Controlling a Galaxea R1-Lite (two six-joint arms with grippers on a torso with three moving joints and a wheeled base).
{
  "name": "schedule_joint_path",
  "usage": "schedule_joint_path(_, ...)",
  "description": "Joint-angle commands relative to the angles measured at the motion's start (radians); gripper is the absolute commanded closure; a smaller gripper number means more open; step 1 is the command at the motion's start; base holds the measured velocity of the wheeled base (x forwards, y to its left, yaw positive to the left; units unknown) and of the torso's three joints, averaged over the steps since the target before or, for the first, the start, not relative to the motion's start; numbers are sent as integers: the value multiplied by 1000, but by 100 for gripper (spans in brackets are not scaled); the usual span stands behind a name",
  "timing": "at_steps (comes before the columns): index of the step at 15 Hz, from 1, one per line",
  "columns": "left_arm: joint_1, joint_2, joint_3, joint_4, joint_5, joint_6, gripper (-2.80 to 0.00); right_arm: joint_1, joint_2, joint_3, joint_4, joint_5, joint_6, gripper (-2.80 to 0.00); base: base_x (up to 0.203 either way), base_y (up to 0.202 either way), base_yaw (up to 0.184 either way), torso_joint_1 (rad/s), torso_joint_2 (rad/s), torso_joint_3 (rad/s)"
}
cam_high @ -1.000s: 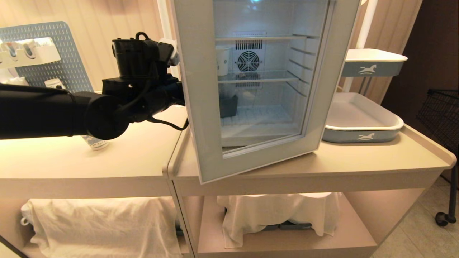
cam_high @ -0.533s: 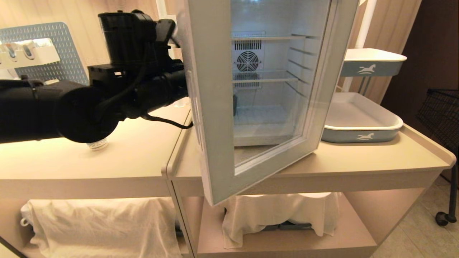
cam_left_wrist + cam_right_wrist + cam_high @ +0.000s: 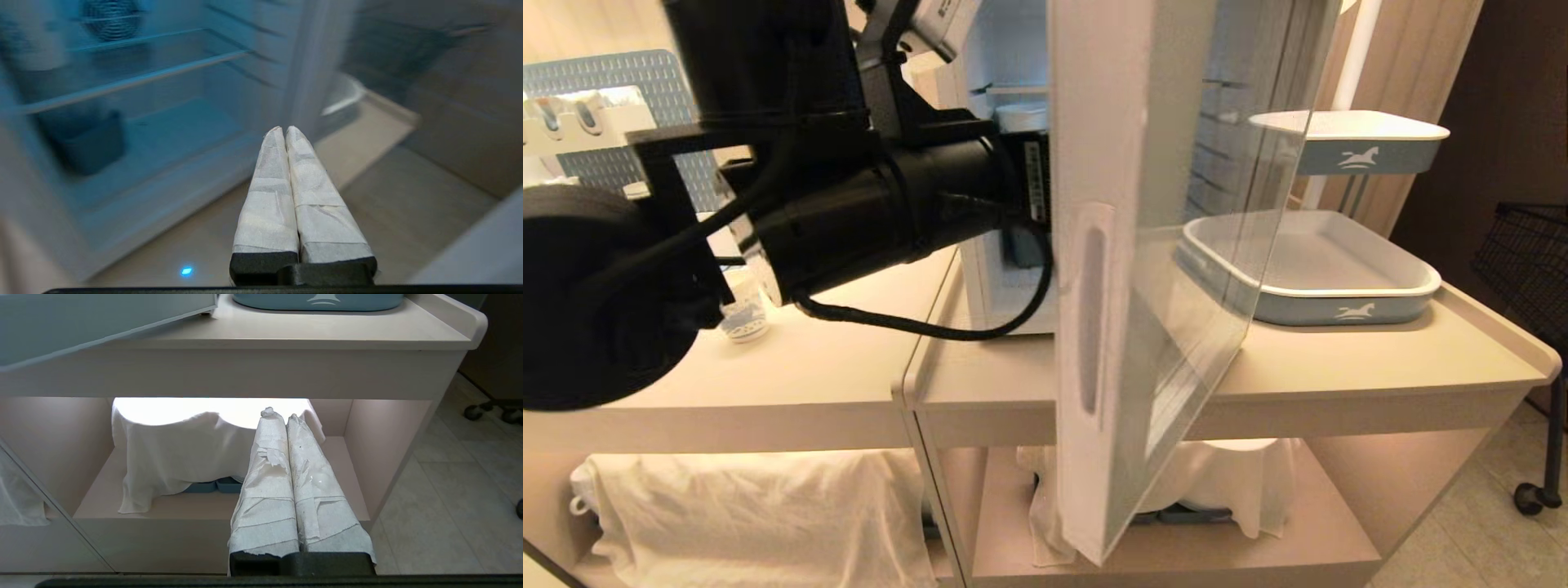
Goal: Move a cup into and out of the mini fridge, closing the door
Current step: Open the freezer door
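The mini fridge (image 3: 978,282) stands open on the right counter. Its door (image 3: 1094,310) is swung far out and shows edge-on to me. My left arm reaches across the fridge mouth, and the door's edge hides its fingers in the head view. In the left wrist view my left gripper (image 3: 284,130) is shut on nothing, low before the lit fridge interior (image 3: 155,134). A small white cup with blue print (image 3: 743,318) stands on the left counter, half hidden under my left arm. My right gripper (image 3: 284,416) hangs shut and empty below counter height.
Inside the fridge are a dark bin (image 3: 90,143) and a white cup (image 3: 1021,118) on a shelf. Two grey-blue trays (image 3: 1347,294) stand stacked right of the fridge. A pegboard (image 3: 621,77) lines the back left. White cloths (image 3: 760,506) cover the lower shelves. A black wire cart (image 3: 1527,245) stands far right.
The door has swung from partly open to wide open, edge-on to me. My left arm has come up and toward me behind the door's inner side.
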Motion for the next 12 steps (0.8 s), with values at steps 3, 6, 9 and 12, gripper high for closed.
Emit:
schedule_joint_path(3, -204, -9, -11, -5, -4, -37, 0, 0, -2, 0, 0, 0, 0, 0, 0, 0, 0, 0, 0, 0)
schedule_joint_path(6, -294, 19, -29, -11, -4, -76, 0, 0, -1, 0, 0, 0, -1, 0, 0, 0, 0, 0, 0, 0)
schedule_joint_path(9, -361, 44, -44, -13, -7, -95, 0, 0, -2, 0, 0, 0, -2, 0, 0, 0, 0, 0, 0, 0)
schedule_joint_path(12, -441, 84, -52, -20, -5, -98, 0, 0, 0, 0, 0, 0, -1, 0, 0, 0, 0, 0, 0, 0)
